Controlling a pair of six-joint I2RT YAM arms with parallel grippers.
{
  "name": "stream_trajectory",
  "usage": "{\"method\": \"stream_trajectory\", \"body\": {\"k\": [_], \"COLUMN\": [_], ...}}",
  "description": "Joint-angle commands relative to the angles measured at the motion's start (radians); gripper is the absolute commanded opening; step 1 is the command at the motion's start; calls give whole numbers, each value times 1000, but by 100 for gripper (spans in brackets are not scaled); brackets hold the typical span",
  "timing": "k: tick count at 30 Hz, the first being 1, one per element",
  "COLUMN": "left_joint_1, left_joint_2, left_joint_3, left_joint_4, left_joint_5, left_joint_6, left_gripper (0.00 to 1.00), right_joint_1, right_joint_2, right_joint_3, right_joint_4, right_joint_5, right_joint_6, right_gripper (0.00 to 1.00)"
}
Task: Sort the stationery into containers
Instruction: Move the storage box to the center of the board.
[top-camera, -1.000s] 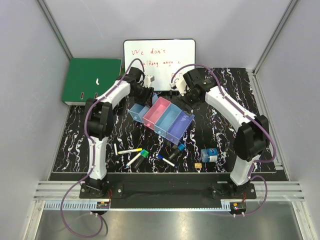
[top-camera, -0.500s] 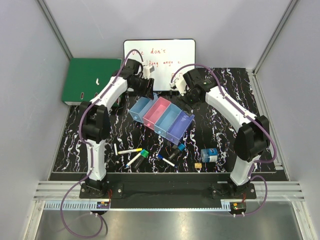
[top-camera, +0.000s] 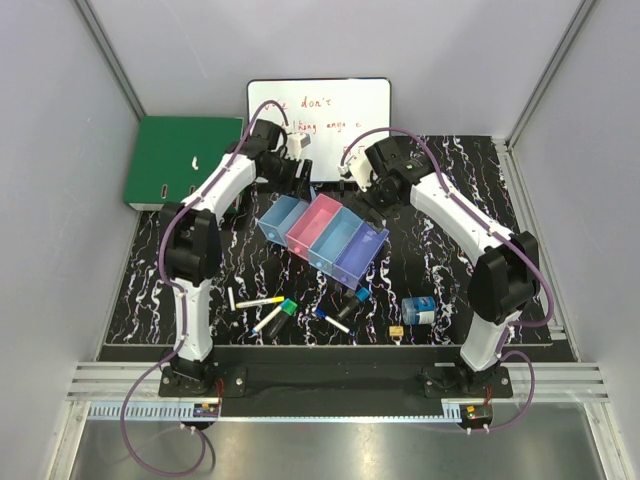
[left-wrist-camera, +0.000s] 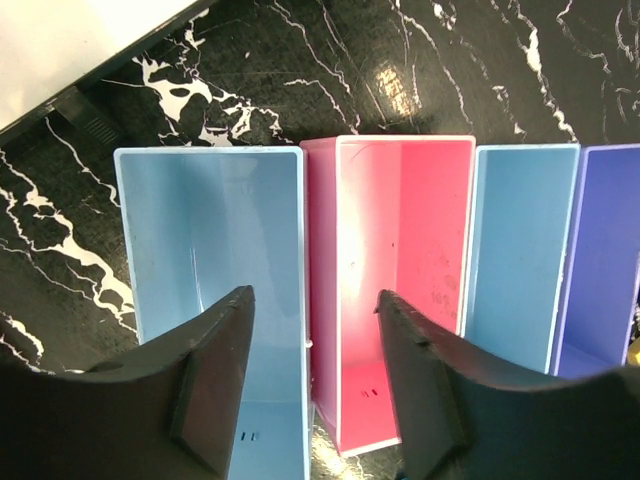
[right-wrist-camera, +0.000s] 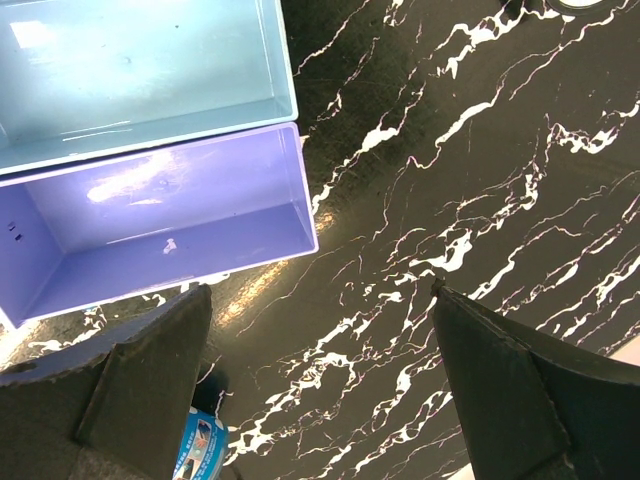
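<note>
The containers (top-camera: 322, 236) are a joined row of four bins lying slantwise mid-mat: light blue (left-wrist-camera: 210, 240), pink-red (left-wrist-camera: 405, 230), light blue (left-wrist-camera: 520, 240) and purple (left-wrist-camera: 605, 260), all empty where visible. My left gripper (left-wrist-camera: 315, 298) hangs open above the wall between the first blue bin and the pink one, holding nothing. My right gripper (right-wrist-camera: 320, 290) is wide open over bare mat beside the purple bin (right-wrist-camera: 150, 220). The stationery lies near the front edge: a yellow marker (top-camera: 260, 301), a green-capped marker (top-camera: 287, 310), a blue pen (top-camera: 330, 319), a blue-white cylinder (top-camera: 418, 310) and a tiny yellow piece (top-camera: 396, 331).
A whiteboard (top-camera: 320, 115) with red writing leans at the back, just behind both wrists. A green binder (top-camera: 180, 160) lies at the back left, on the black marbled mat (top-camera: 440, 250). Grey walls close in the left, right and rear.
My left wrist has drawn back toward the whiteboard, and its jaws have spread a little wider. The right arm, the bins and the loose items have stayed put.
</note>
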Motion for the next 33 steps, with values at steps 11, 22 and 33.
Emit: {"method": "stream_trajectory", "body": {"k": [11,22,33], "left_joint_1": [-23,-75,-88], "left_joint_2": [7,41,32], "left_joint_3": [-73,-174,-251], "left_joint_4": [15,60,119], "left_joint_5": [43,-102,-185], "left_joint_6": [35,61,29], "left_gripper": [84,81,41], "right_joint_1": [14,16,14], "right_joint_2": [-44,-46,-50], "right_joint_3": [22,30,31], "right_joint_4": [21,23,25], "right_joint_5": [28,25,23], "right_joint_6": [-9,-5,0], "right_gripper": [100,100,100]}}
